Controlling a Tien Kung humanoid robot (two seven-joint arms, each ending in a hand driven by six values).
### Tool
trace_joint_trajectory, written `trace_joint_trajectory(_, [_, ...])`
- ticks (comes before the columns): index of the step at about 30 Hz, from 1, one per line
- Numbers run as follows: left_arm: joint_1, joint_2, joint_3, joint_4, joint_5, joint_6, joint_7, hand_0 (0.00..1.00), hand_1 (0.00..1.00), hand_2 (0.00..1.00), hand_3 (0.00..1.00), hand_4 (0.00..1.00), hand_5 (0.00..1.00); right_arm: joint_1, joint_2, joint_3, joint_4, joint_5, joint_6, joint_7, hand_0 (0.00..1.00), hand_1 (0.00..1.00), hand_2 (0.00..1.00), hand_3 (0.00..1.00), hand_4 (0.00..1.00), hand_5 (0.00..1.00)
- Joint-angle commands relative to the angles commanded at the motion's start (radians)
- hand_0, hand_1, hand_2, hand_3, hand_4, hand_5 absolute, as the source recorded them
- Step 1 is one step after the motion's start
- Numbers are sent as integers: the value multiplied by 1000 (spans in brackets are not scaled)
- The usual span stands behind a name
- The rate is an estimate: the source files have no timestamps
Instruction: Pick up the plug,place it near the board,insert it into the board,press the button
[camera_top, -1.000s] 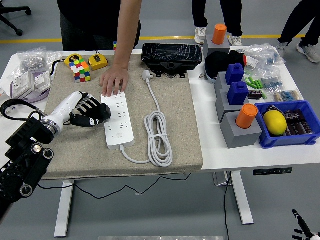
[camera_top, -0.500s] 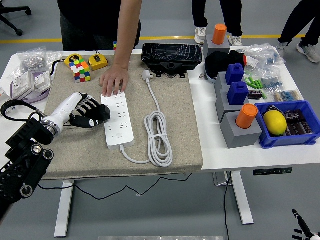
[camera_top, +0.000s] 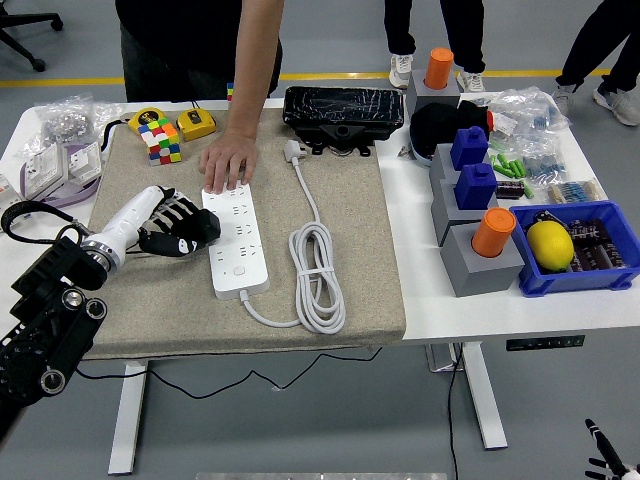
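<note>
Left hand (camera_top: 180, 232): fingers curled loosely, holding a black plug at the left side of the board, about mid-length. White forearm runs in from the mat's left edge.
Change over the last second: almost none. The hand has crept a touch toward the board's lower half; no lift, no reach.
Right hand: only a fingertip or two shows at the lower right corner of the view, below the desk; too little to tell whether open or closed.
Board (camera_top: 237, 243): white power strip lying lengthwise on the mat's left half, its far end toward the desk's far edge. Unmoved.
Person's hand (camera_top: 229, 160): flat on the board's far end, pinning it down. Unmoved.
Plug (camera_top: 294, 151): black, held in the left hand. Not in any socket yet.
Cord (camera_top: 318, 268): runs from the board's own white plug down the mat's middle, coils beside the board's right side, loops back into its near end.
Mat (camera_top: 350, 300): beige, covers the desk's left and middle.
Button: a small mark near the board's near end, probably the switch; too small to be sure.
Meaning for the task: the first step is done. The plug is in the left hand, at the board's left edge.
Next need, as I judge: line the plug up with a socket and insert it, then press the button.
Risk: knocking the board as the plug goes in.
</note>
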Motion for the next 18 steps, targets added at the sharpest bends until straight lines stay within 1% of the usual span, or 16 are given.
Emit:
trace_joint_trajectory(4, [0,0,0,1,-1,0,-2,424,562,501,535,676,2,0,0,2,0,-2,2,-1,994,865,792,842,998,998])
trace_joint_trajectory(5, [0,1,-1,1,-1,0,-2,443,583,564,573,728,2,0,0,3,0,-3,2,-1,994,865,791,842,998,998])
trace_joint_trajectory(10, [0,1,-2,2,0,1,-5,443,583,564,573,728,2,-1,0,2,0,-3,3,0,994,865,791,842,998,998])
trace_joint_trajectory(11, [0,1,-2,2,0,1,-5,518,667,617,600,765,2,-1,0,2,0,-3,3,0,997,865,791,842,998,998])
trace_joint_trajectory(16, [-1,1,-3,2,4,3,-5,518,667,617,600,765,2,-1,0,2,0,-3,3,0,997,865,791,842,998,998])
trace_joint_trajectory(18, [-1,2,-2,2,5,4,-5,534,673,630,616,765,2,-1,-1,0,0,-1,1,1,998,864,791,842,998,998])
